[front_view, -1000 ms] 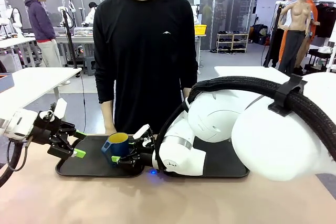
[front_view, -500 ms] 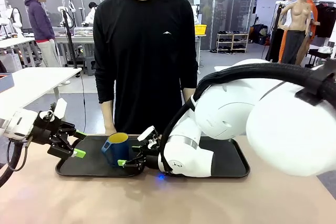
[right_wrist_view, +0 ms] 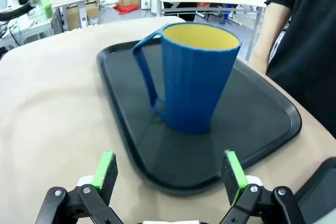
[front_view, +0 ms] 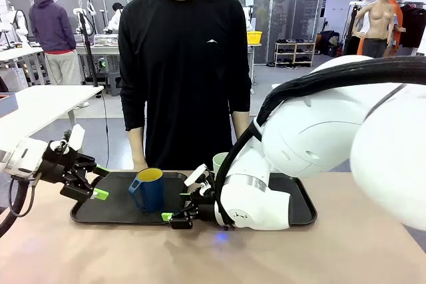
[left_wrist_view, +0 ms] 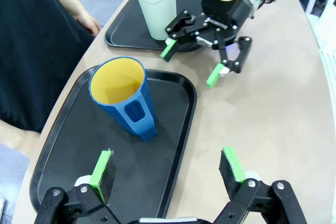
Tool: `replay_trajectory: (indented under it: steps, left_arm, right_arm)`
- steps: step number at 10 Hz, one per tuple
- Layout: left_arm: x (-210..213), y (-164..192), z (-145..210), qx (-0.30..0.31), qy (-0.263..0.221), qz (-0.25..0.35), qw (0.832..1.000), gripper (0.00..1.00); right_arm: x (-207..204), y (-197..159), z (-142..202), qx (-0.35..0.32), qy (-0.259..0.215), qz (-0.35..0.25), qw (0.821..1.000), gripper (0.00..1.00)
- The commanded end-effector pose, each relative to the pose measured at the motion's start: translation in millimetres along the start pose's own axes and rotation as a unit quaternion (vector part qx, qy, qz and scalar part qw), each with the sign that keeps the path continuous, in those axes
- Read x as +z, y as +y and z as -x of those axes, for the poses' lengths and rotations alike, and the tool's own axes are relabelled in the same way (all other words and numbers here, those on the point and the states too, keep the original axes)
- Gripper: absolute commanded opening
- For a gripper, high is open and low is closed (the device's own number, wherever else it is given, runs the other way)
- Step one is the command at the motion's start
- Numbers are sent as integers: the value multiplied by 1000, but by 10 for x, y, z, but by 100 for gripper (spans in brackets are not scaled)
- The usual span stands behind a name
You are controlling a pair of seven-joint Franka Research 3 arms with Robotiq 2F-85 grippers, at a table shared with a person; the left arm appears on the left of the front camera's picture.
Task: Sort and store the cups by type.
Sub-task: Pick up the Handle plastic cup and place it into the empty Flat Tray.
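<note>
Right wrist view puts the blue mug [right_wrist_view: 195,74] upright on its tray [right_wrist_view: 273,114], straight ahead of the right tool [right_wrist_view: 169,171], wide and empty, nearer than the wide left tool [front_view: 98,183].

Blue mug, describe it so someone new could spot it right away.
Two black trays lie side by side before the person. The left tray holds the blue mug, upright. Unlike the taller mint cup on the other tray, it has a handle and yellow inside.
</note>
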State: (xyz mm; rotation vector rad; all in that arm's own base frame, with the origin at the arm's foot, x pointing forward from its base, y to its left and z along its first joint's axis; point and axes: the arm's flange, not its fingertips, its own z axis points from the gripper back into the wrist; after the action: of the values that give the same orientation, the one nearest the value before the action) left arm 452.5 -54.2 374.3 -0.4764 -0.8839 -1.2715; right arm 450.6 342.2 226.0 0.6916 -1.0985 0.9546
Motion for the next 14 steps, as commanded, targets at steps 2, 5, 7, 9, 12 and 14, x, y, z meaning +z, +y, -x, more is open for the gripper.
replay_trajectory:
  steps: [2, 5, 7, 9, 12, 14]
  left_arm:
    - [-16, -9, 3, -7, -12, -8, 1000, 100]
    - [-16, -9, 3, -7, -12, -8, 1000, 100]
    - [-16, -9, 3, -7, -12, -8, 1000, 100]
    - [-16, -9, 3, -7, -12, -8, 1000, 100]
    - [-16, -9, 3, -7, -12, -8, 1000, 100]
    - [-16, -9, 3, -7, -12, -8, 1000, 100]
  right_arm:
    - [215, 702, 349, 28, 2, 21, 999, 100]
    - [237, 131, 44, 3, 14, 0, 1000, 100]
    - [237, 131, 44, 3, 14, 0, 1000, 100]
    - [237, 131, 44, 3, 14, 0, 1000, 100]
    - [237, 131, 44, 3, 14, 0, 1000, 100]
    - [237, 131, 44, 3, 14, 0, 1000, 100]
